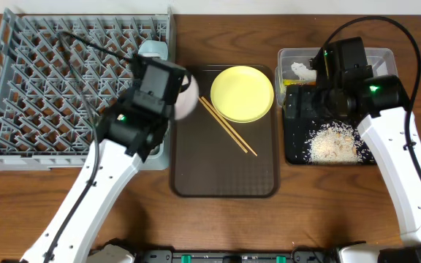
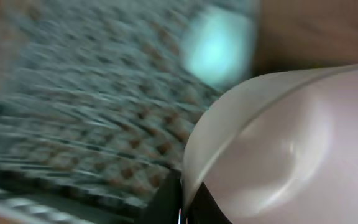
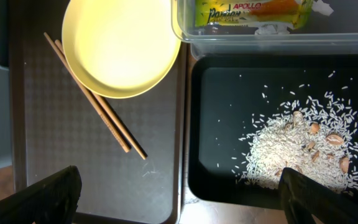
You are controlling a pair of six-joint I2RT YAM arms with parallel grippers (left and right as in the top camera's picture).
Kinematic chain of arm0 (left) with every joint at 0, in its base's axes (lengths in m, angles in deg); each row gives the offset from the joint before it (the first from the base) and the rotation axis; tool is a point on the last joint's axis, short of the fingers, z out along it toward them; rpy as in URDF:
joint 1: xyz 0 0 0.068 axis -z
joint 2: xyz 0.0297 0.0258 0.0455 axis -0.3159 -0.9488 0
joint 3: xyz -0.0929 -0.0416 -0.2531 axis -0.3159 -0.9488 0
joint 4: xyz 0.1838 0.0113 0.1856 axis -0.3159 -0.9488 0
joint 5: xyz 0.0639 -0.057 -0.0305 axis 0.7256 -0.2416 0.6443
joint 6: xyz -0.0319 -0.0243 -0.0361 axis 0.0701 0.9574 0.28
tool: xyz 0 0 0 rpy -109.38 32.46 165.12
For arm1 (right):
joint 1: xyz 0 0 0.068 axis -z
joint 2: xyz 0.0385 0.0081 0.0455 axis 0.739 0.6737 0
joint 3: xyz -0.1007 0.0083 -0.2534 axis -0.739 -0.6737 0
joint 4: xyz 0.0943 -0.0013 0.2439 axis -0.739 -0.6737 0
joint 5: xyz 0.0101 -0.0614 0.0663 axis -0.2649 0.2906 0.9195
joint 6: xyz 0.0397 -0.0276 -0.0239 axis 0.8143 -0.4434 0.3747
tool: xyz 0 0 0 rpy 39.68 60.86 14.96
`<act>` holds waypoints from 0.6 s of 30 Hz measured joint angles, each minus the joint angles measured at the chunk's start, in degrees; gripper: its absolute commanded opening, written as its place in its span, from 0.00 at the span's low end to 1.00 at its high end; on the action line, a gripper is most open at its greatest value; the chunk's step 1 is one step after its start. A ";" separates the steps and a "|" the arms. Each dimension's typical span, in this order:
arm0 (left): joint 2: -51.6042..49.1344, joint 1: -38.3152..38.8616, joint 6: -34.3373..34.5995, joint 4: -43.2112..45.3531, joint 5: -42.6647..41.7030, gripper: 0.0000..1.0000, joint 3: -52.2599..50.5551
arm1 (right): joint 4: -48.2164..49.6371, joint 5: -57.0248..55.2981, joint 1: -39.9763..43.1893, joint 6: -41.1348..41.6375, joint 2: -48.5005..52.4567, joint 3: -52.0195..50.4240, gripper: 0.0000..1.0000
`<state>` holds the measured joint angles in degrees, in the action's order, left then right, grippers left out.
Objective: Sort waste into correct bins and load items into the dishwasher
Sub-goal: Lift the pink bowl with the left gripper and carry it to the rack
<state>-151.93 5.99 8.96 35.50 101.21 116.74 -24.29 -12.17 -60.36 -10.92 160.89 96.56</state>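
My left gripper [image 1: 175, 96] is shut on the rim of a white bowl [image 1: 188, 100] and holds it at the right edge of the grey dish rack [image 1: 42, 88]. The left wrist view is blurred: fingers [image 2: 182, 200] pinch the bowl [image 2: 291, 143], over the rack [image 2: 73, 112]. A small light-blue cup [image 1: 152, 50] sits in the rack's far right corner. The yellow plate [image 1: 243, 93] and chopsticks [image 1: 227, 126] lie on the brown tray [image 1: 225, 172]. My right gripper [image 3: 185, 205] is open and empty over the black tray [image 3: 229, 93], which holds rice [image 3: 297, 146].
The clear tub [image 1: 291, 58] behind the black tray [image 1: 294, 146] holds the green-and-orange wrapper [image 3: 253, 12] and a white tissue [image 1: 303, 71]. The plate [image 3: 120, 46] and chopsticks [image 3: 95, 102] lie left of my right gripper [image 1: 307, 102].
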 measured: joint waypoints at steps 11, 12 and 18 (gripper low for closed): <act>-12.70 -0.04 -9.22 9.79 32.70 0.07 0.00 | 0.00 0.00 0.00 0.00 0.00 0.00 0.99; -14.40 -0.04 -9.92 10.29 35.47 0.08 0.00 | 0.00 0.00 0.00 0.00 0.00 0.00 0.99; -21.99 -0.42 -11.39 11.21 44.96 0.07 0.00 | 0.00 0.00 0.00 0.00 0.00 0.00 0.99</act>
<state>-173.92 5.57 -2.43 46.71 146.17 116.74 -24.29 -12.17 -60.36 -10.92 160.89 96.56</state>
